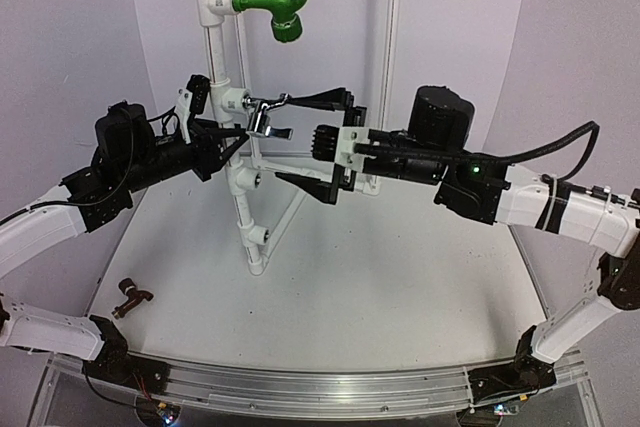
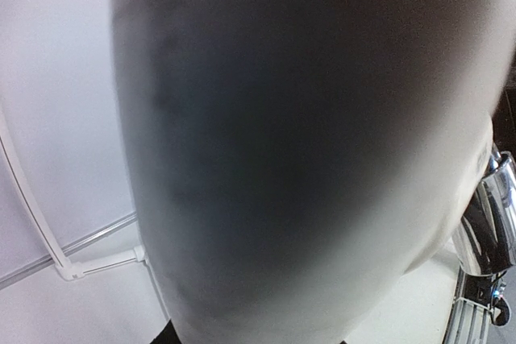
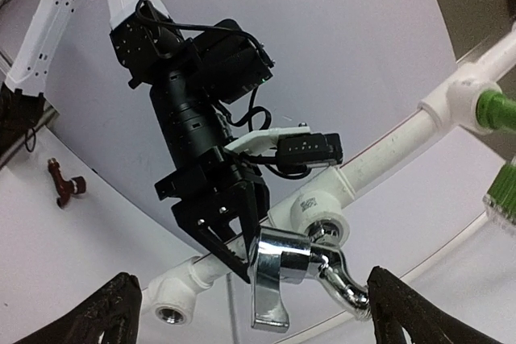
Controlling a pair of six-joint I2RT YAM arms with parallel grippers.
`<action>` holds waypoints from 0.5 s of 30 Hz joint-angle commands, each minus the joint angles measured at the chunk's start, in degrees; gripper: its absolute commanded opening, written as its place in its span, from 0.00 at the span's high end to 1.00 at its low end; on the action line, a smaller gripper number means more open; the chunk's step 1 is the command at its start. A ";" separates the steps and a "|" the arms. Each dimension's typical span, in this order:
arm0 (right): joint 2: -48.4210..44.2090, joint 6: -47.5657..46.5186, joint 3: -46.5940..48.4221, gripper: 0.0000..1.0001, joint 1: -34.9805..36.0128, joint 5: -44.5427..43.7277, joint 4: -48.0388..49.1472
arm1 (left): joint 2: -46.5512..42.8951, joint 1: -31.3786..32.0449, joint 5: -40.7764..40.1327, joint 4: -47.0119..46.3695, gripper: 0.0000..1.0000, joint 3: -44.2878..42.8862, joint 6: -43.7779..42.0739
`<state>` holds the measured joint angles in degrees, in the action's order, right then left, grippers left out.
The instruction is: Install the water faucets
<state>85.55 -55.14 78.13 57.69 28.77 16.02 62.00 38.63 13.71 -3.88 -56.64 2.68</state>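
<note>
Chrome faucet (image 1: 265, 119) sits at the middle tee (image 1: 232, 99) of the pipe stand (image 1: 245, 217) near the bench's far edge, seemingly seated or nearly so. Left gripper (image 1: 232, 137) looks narrow beside it; whether it clamps anything I cannot tell. Right gripper (image 1: 285, 137) gapes wide around the lever. Brown faucet (image 1: 131, 298) lies untouched by the left edge, so roughly half remains.
</note>
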 commanded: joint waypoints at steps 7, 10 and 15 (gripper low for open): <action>7.78 -13.24 6.84 0.02 0.73 -6.14 8.14 | 0.94 0.32 0.96 12.17 1.00 0.67 10.59; 9.42 -14.39 8.89 0.02 1.25 -9.39 8.18 | 0.43 0.35 0.72 12.30 1.00 0.96 10.61; 10.88 -13.58 11.37 0.18 1.51 -12.95 8.24 | 0.18 0.31 0.66 12.40 1.00 1.00 10.52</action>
<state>95.49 -68.66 85.66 59.20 20.59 21.09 61.90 38.68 13.37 -3.64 -56.66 2.67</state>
